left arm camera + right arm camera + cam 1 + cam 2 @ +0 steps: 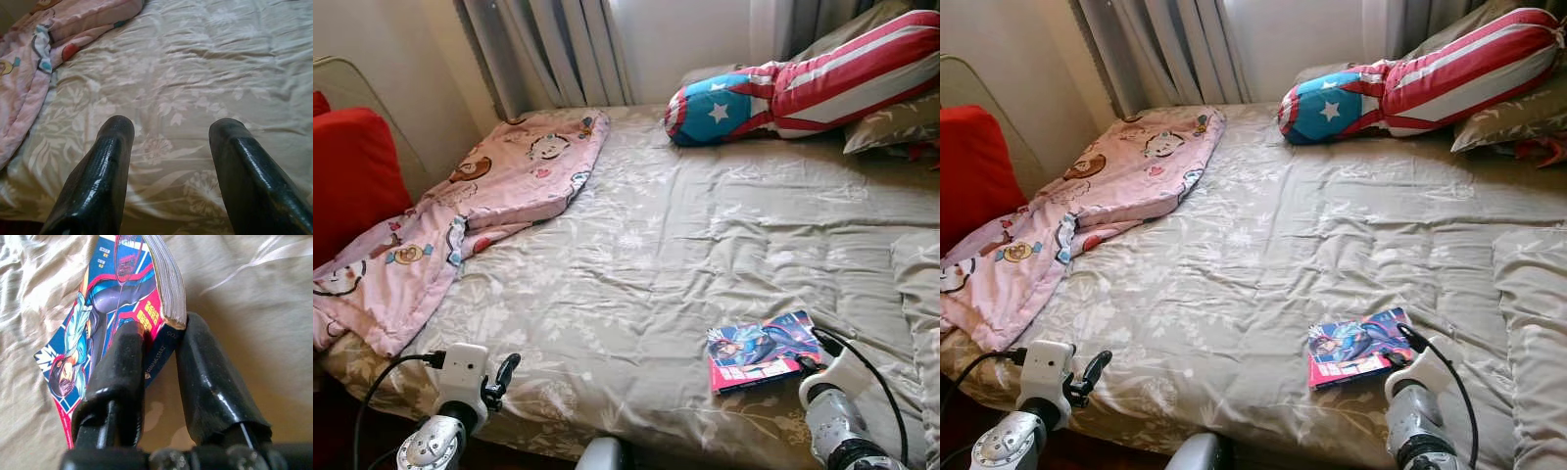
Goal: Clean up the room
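Your right gripper (159,340) is clamped on the comic book (762,350), one finger on the cover and the other under the pages at a corner by the spine. In the head view the book lies on the bed (636,255) at about 11 o'clock from that wrist, its long axis running roughly 8 to 2 o'clock and slightly raised at the pinched end. Your left gripper (171,132) hovers well apart over bare bedding, fingers spread wide, with the pink blanket (480,196) at about 12 o'clock from it. The right arm is plainly the one to carry the book away.
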You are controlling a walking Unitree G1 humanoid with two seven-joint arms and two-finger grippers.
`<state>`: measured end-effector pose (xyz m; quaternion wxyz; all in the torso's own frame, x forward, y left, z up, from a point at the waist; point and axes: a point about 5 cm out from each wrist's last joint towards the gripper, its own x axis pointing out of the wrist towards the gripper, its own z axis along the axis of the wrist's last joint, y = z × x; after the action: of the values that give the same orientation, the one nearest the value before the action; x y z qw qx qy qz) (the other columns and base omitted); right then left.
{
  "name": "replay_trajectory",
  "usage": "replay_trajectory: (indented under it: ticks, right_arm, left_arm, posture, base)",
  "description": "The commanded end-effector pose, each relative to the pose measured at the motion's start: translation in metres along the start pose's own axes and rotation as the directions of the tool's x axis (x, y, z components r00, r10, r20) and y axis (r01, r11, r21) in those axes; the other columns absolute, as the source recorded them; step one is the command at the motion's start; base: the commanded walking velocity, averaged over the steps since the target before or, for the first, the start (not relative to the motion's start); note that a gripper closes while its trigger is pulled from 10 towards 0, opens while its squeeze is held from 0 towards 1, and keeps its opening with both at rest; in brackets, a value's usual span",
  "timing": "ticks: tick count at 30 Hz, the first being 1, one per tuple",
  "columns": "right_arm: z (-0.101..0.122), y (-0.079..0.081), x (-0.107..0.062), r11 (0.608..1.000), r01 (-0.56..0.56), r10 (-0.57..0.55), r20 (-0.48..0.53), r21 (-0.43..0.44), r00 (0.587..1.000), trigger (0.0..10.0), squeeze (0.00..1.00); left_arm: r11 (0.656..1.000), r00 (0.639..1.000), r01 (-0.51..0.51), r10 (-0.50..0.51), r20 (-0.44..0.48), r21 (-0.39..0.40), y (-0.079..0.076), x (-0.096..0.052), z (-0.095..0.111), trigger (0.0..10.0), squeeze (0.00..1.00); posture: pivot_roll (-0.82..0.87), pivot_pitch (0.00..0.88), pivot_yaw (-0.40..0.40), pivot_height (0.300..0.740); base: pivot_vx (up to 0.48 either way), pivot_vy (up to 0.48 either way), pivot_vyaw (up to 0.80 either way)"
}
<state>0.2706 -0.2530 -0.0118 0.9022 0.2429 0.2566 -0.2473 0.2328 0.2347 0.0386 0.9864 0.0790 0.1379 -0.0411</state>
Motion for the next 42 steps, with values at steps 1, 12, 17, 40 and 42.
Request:
replay_trajectory:
  ticks: [1,12,17,40,42]
  right_arm:
    - [0.001,0.004,0.0,1.0,-0.008,0.008,0.007,-0.002,1.0,10.0,0.0]
    - [-0.022,0.006,-0.004,0.999,-0.032,0.03,-0.058,-0.025,0.998,10.0,0.58]
    - [-0.02,0.005,-0.004,1.0,-0.015,0.015,-0.037,0.002,0.999,10.0,0.08]
    - [-0.027,0.009,-0.01,0.985,-0.116,0.123,0.047,-0.124,0.991,10.0,0.0]
    - [-0.051,0.01,-0.019,0.952,-0.207,0.208,-0.019,-0.227,0.978,10.0,0.0]
  left_arm:
    - [1.0,1.0,0.001,-0.001,-0.018,0.008,0.001,0.001,-0.002,10.0,0.0]
    - [1.0,1.0,0.008,-0.008,-0.023,0.007,-0.001,0.004,-0.002,10.0,0.0]
    - [1.0,1.0,0.001,-0.001,-0.019,0.006,0.0,0.005,-0.001,10.0,0.0]
    - [0.995,0.993,-0.074,0.067,-0.096,-0.067,0.006,0.019,-0.019,10.0,0.0]
    - [0.987,0.985,-0.109,0.091,-0.149,-0.115,0.005,0.022,-0.031,10.0,0.0]
  posture:
    - [0.15,0.01,0.159,0.64]
    - [0.15,0.006,0.158,0.64]
    - [0.15,0.006,0.158,0.64]
    - [0.08,0.0,0.141,0.64]
    - [0.04,0.0,0.133,0.64]
  base:
    - [0.0,0.0,0.0]
    - [0.0,0.0,0.0]
    - [0.0,0.0,0.0]
    - [0.0,0.0,0.0]
    - [0.0,0.0,0.0]
